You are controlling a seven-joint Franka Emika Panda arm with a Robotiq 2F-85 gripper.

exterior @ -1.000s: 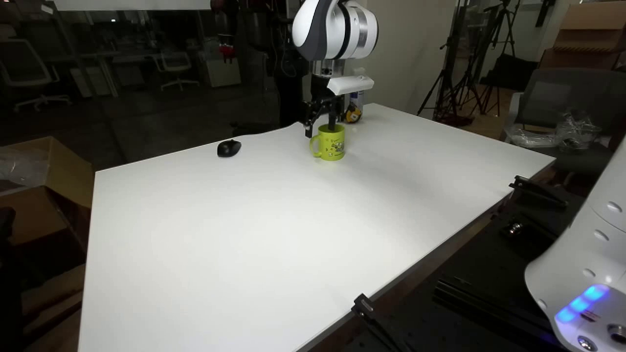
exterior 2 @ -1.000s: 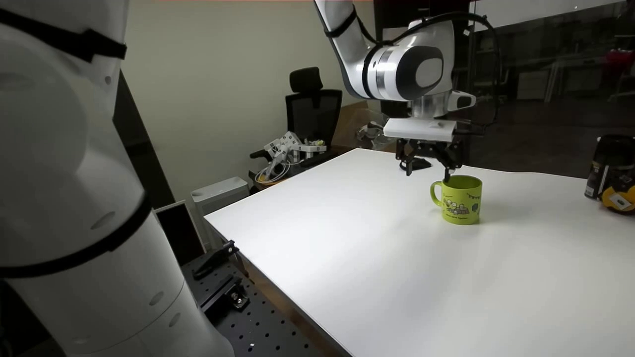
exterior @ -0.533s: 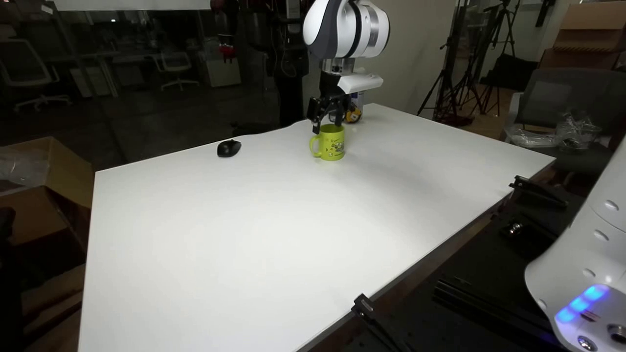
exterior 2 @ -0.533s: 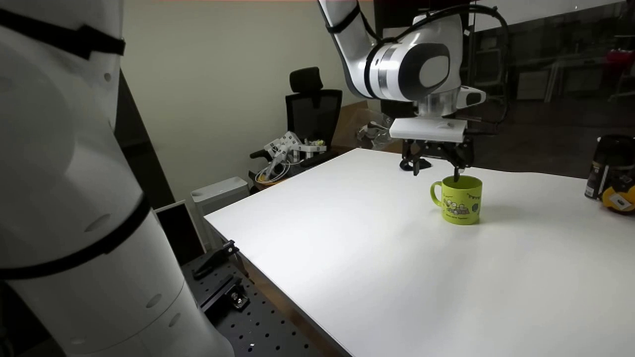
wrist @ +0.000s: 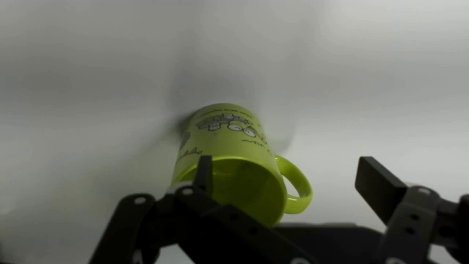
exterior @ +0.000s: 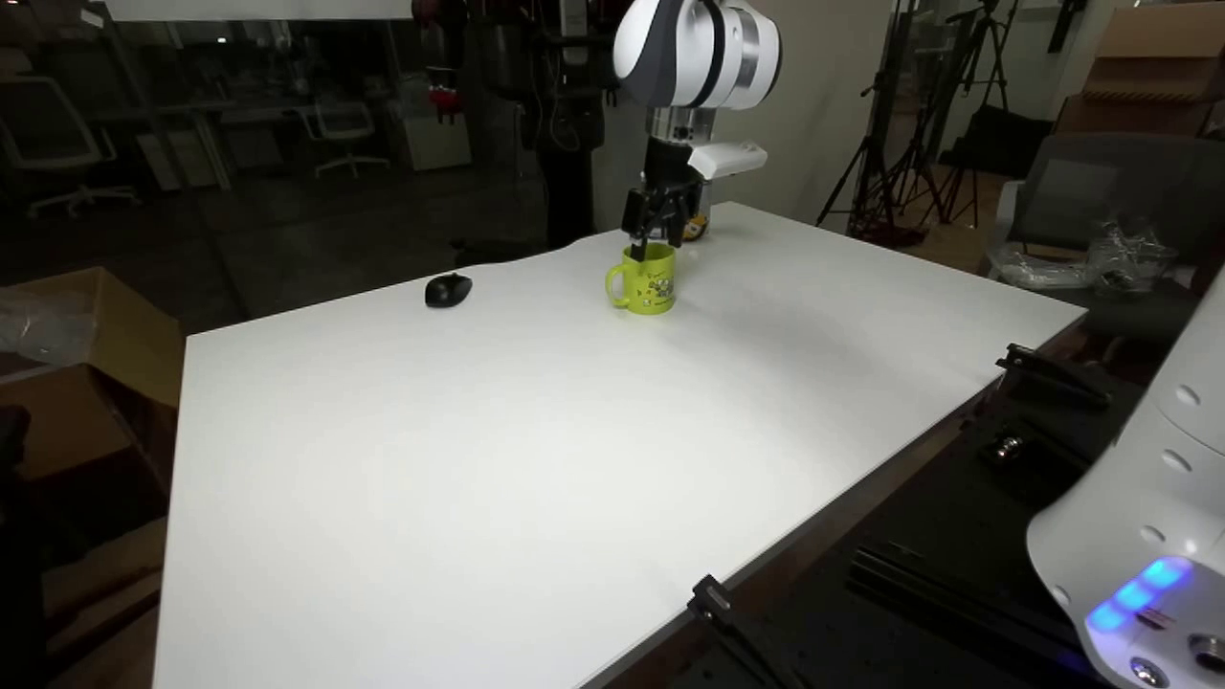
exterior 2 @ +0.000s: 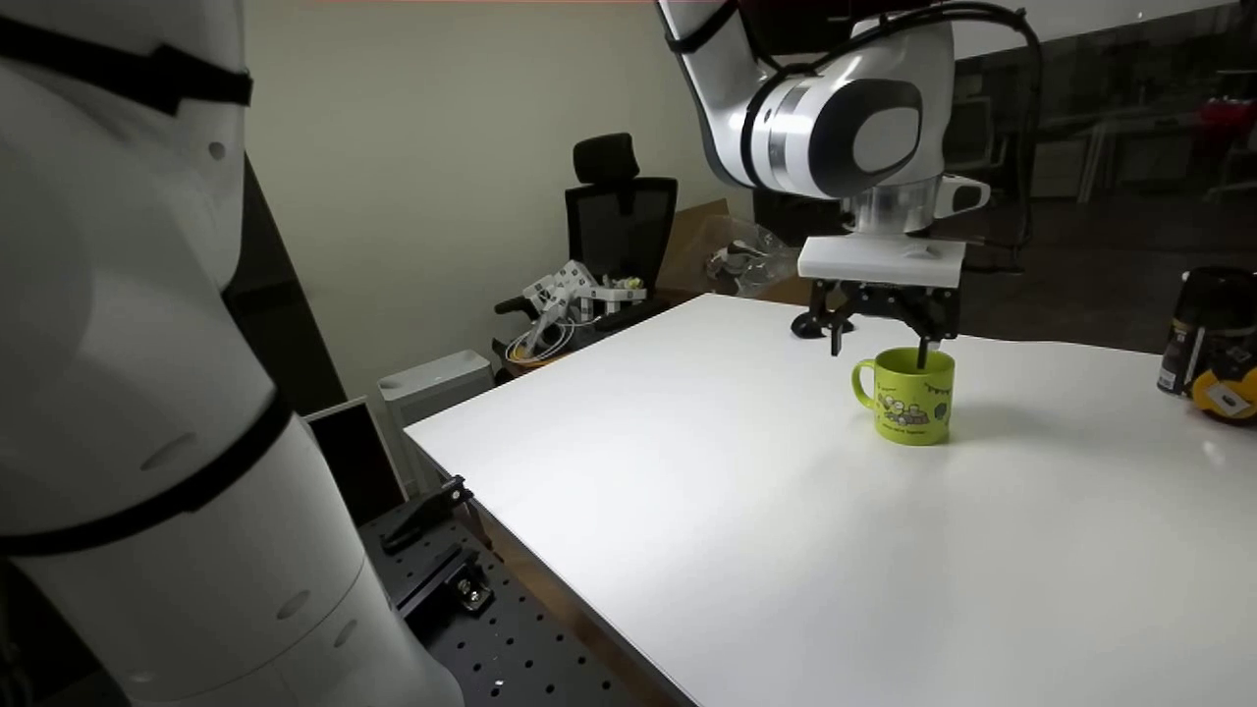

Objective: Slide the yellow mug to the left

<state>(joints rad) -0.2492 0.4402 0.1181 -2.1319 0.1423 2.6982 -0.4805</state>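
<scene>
The yellow mug [exterior: 651, 287] stands upright on the white table, with its printed side and handle visible. It shows in both exterior views, also here [exterior 2: 911, 407], and in the wrist view [wrist: 223, 143]. My gripper [exterior 2: 879, 352] is open and empty above the mug; it also shows in an exterior view [exterior: 657, 247] and in the wrist view [wrist: 287, 168]. One of its fingers [wrist: 203, 176] overlaps the mug's opening; I cannot tell whether its tip is inside or just above the rim. The opposite finger is out past the handle, apart from the mug.
A black mouse [exterior: 448, 290] lies near the table's far edge; it also shows in an exterior view [exterior 2: 808, 326] behind the gripper. A dark can [exterior 2: 1213, 319] and a yellow and black object [exterior 2: 1223, 395] stand farther along the white table [exterior 2: 687, 471].
My open gripper has moved to the right in both exterior views. In one, its fingertip shifted from the handle-side rim to the middle of the opening. The mug has not moved.
</scene>
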